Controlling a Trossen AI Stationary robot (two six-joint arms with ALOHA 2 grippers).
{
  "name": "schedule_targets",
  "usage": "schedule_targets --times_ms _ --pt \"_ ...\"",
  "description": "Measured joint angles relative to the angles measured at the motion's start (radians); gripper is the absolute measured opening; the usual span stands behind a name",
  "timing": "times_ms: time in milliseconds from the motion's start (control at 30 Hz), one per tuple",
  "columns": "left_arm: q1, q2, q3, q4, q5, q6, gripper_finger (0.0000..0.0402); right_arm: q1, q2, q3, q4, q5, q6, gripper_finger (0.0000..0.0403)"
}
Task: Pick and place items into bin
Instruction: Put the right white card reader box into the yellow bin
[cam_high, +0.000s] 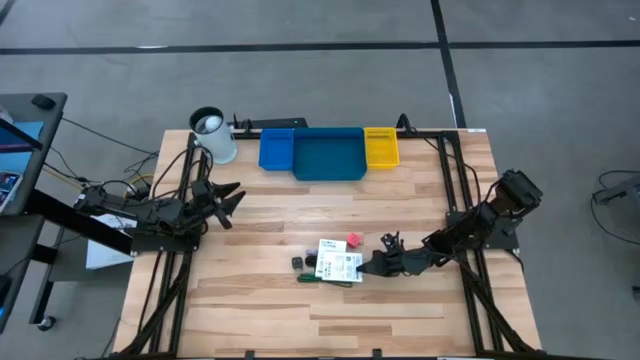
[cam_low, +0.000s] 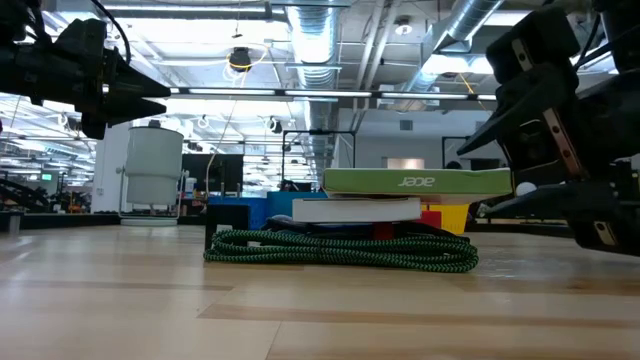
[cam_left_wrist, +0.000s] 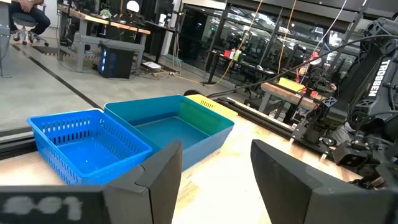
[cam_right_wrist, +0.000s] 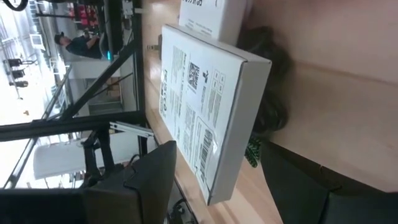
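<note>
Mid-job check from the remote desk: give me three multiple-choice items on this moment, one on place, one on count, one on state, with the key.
1. Where is the right gripper?
A. over the teal bin
B. low beside the white box, on the side away from the left arm
C. beside the white cup

2. How many bins stand in the row along the far edge?
A. two
B. three
C. five

3. What is the state of the left gripper?
A. open, holding nothing
B. shut on the cube
C. shut on the cable

Key: 1 B, the high view shows it next to the white box. 2 B, blue bin, teal bin, yellow bin. 3 A, its wrist view shows spread fingers with nothing held between.
</note>
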Motion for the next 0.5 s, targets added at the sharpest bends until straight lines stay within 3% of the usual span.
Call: schedule_targets --times_ms 500 --pt "0.000 0.000 0.000 0.000 0.000 0.000 0.0181 0.000 0.000 0.020 -0.008 -0.015 -0.028 0.0228"
